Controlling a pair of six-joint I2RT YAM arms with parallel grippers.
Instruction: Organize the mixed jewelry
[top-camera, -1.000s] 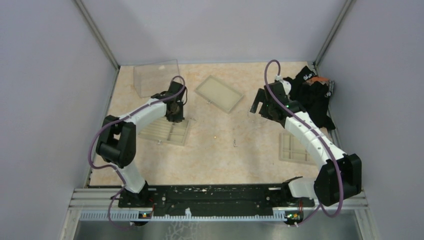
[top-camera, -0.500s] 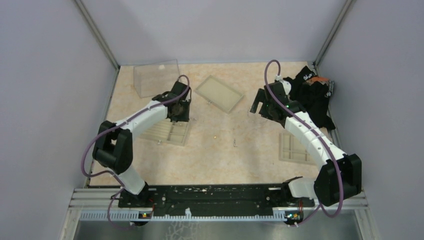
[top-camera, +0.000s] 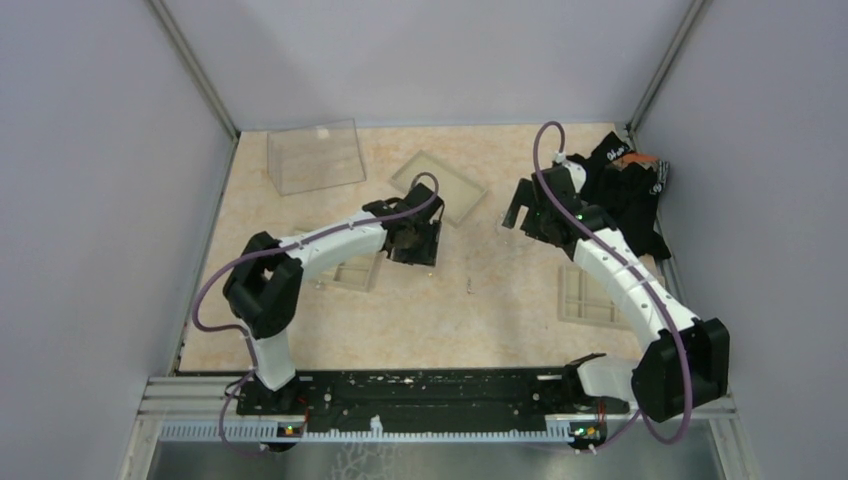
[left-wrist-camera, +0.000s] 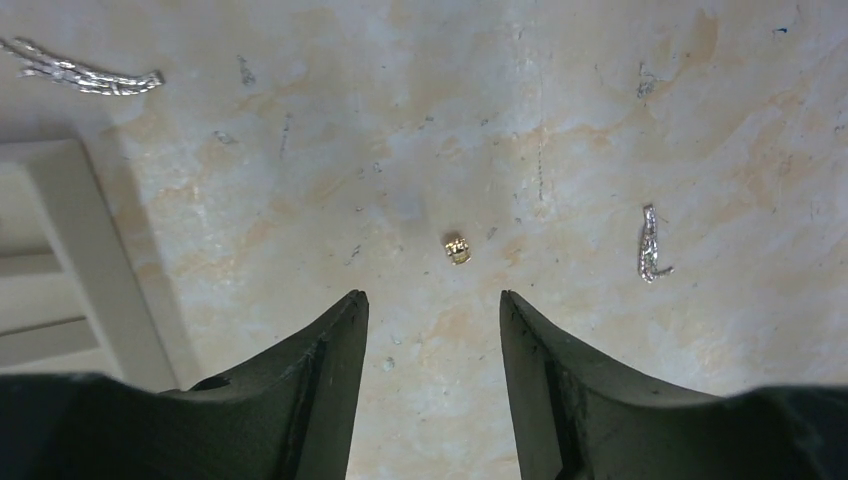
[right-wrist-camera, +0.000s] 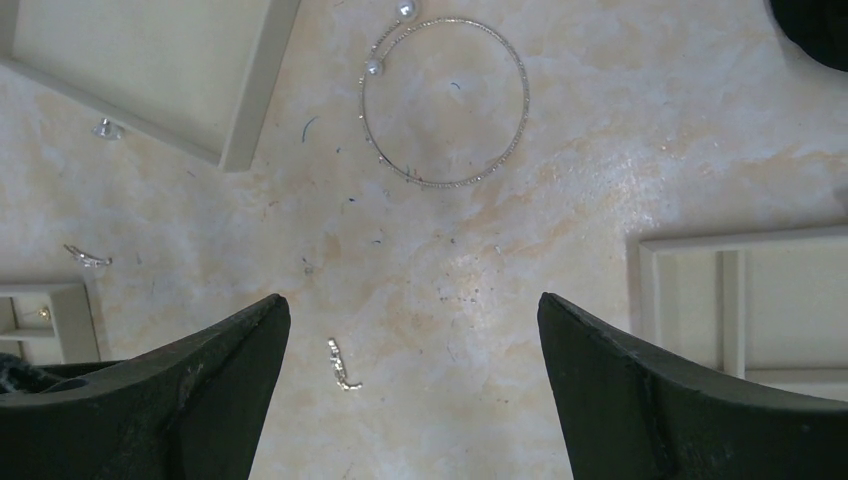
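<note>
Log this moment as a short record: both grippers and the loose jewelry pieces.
left gripper: open, empty, over the table
gold stud: on the table, just ahead of its fingertips
silver curved piece: on the table, apart from the stud
right gripper: open, empty
wire bangle: flat on the table beside a tray, not in it

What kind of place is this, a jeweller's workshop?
Probably a robotics lab test booth, not a shop: plain grey wall panels enclose one small table, the left arm and right arm are bolted to a black rail, and a loose bangle lies near a beige compartmented tray.
</note>
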